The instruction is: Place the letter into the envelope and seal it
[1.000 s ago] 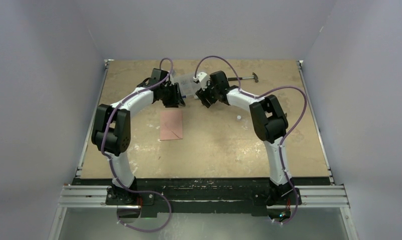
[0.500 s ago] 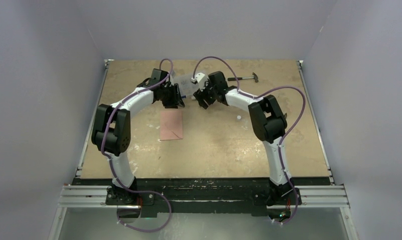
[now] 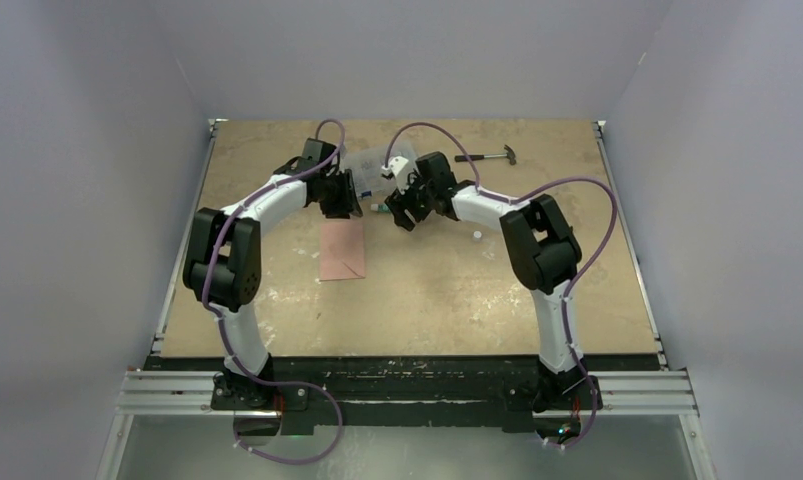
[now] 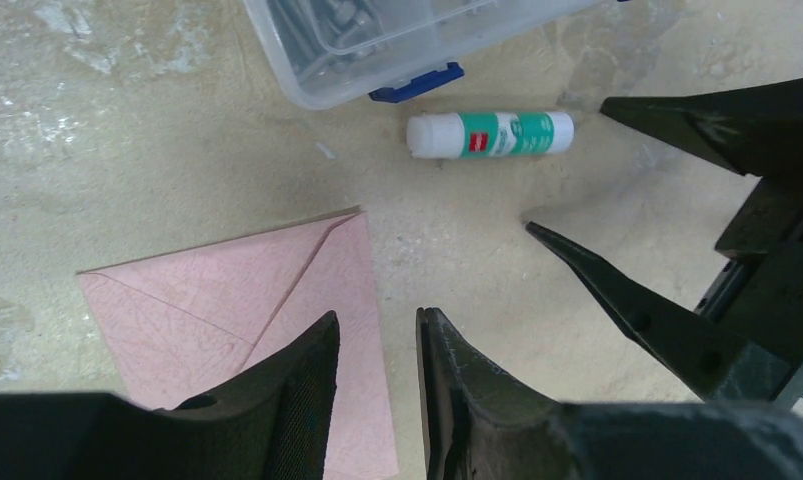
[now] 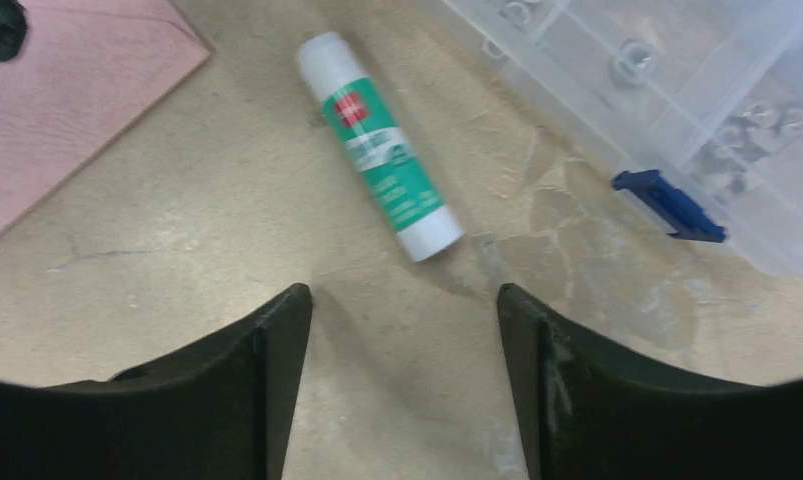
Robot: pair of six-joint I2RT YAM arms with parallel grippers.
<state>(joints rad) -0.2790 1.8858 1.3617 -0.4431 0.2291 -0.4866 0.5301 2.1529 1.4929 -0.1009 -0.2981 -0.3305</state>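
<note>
The left jaws hang slightly parted, empty, over an edge of the envelope (image 4: 237, 300). The right jaws stand wide, empty, near a glue stick (image 5: 380, 143).

Soft even light; blurred wrist-view edges

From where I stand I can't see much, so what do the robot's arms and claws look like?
The left arm and the right arm are slim white tubes joined by chunky black housings. A purple cable loops loosely along each. The left gripper and right gripper are matte black, each with two tapering fingers. Few markings are visible.
</note>
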